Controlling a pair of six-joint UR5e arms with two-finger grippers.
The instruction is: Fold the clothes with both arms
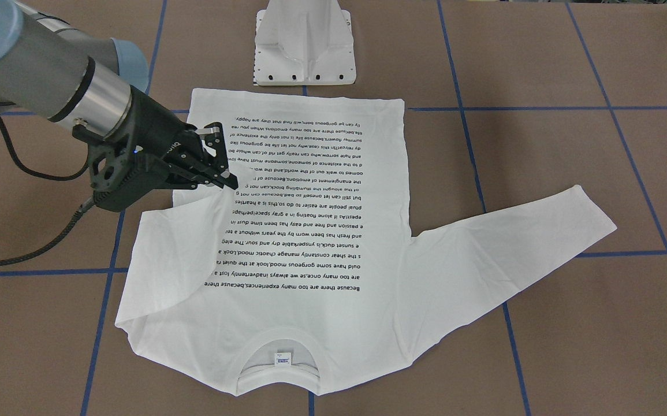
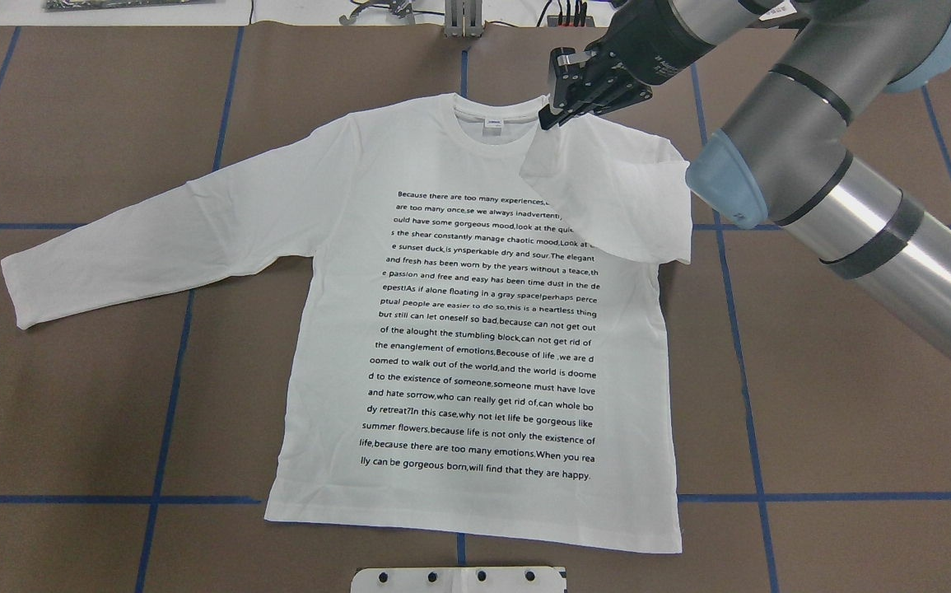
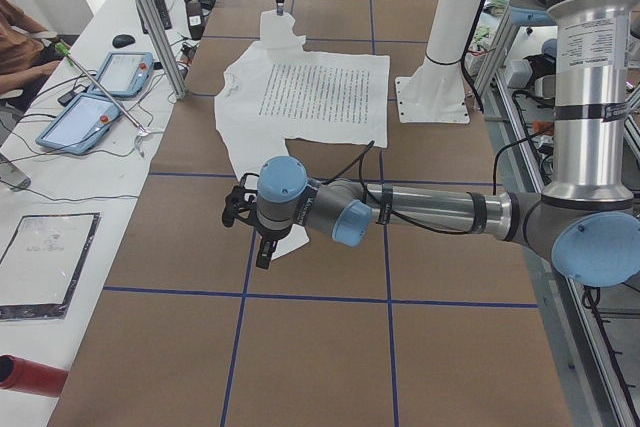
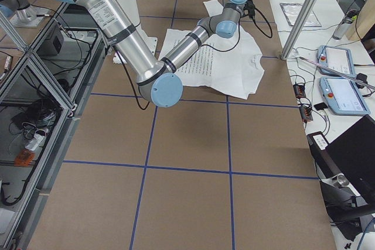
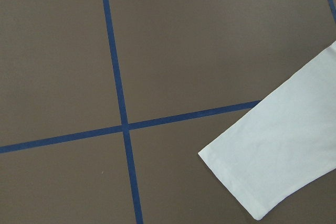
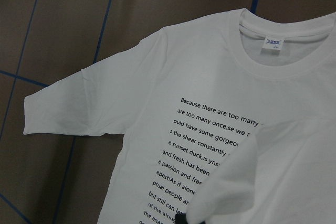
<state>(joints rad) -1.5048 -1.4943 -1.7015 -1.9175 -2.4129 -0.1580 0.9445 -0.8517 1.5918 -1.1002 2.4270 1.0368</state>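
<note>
The white long-sleeved T-shirt lies flat on the brown table, text side up, with its collar at the far edge. My right gripper is shut on the cuff of the shirt's right sleeve and holds it lifted, folded inward over the shoulder. It also shows in the front view. The other sleeve lies stretched out flat. My left gripper hovers by that sleeve's cuff. It is open.
The white pedestal base stands just behind the shirt's hem. Blue tape lines cross the brown table. A side table with tablets and metal posts runs along the far side.
</note>
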